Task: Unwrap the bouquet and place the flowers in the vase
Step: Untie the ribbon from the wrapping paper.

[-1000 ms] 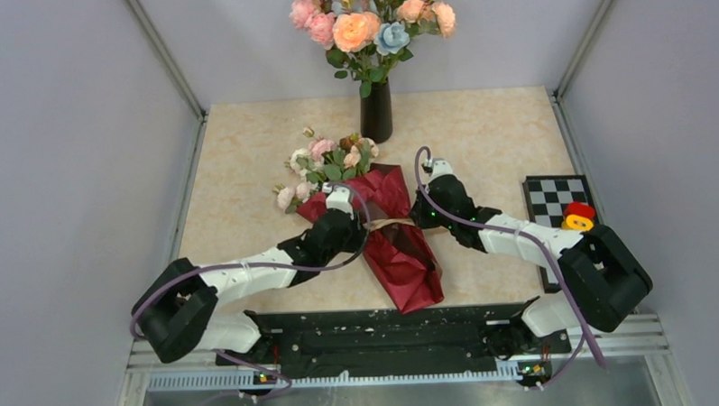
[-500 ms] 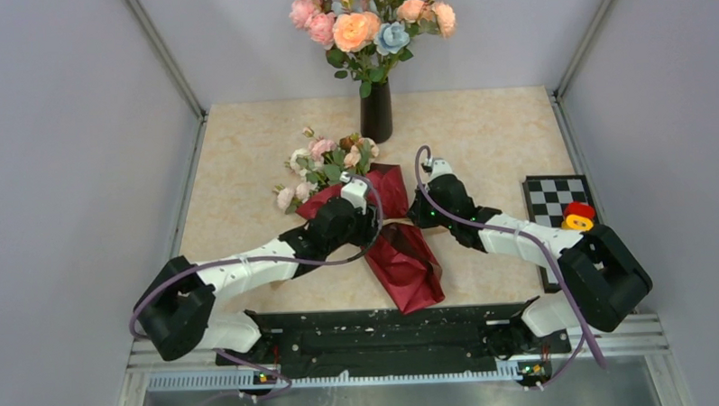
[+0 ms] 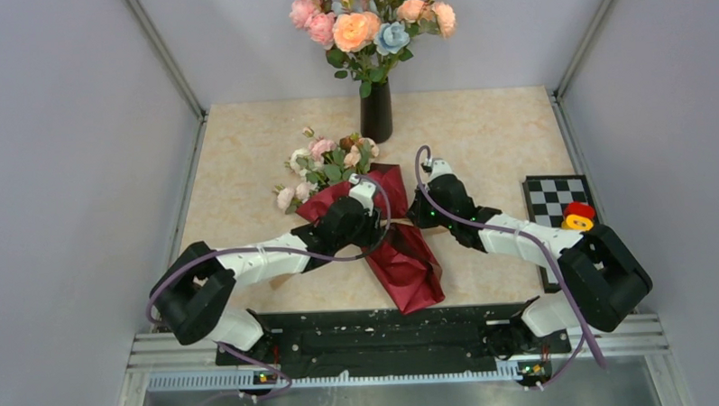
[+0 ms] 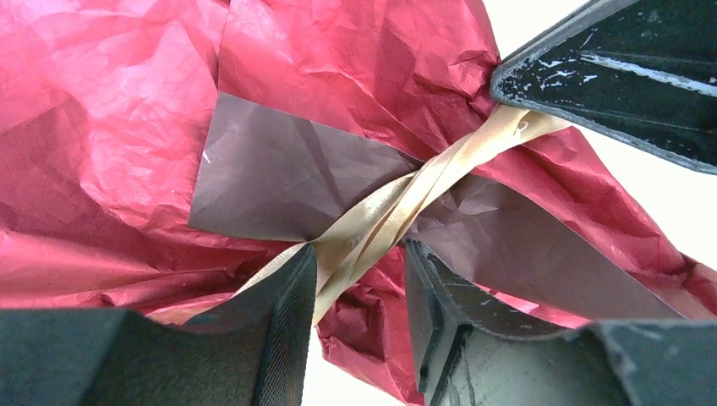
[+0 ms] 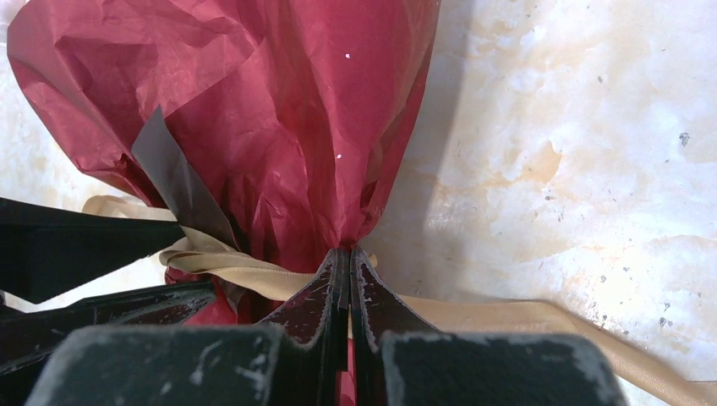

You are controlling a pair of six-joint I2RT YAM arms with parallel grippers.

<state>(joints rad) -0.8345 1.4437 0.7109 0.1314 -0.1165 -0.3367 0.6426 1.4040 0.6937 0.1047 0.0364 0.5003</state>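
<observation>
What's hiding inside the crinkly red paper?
Little pink and cream flowers poke out of the red paper's wide end. Deeper inside, probably their stems, is covered by paper, so nothing shows. A tan ribbon wraps the outside.

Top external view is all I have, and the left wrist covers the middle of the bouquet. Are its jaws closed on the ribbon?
Observer: No. In the left wrist view the left gripper is open, with one finger on either side of the twisted tan ribbon.
Operator: And the right one? From above I only see the wrist against the paper.
Observer: The right gripper is shut, and it is pinching the ribbon at the narrow waist of the bouquet.
</observation>
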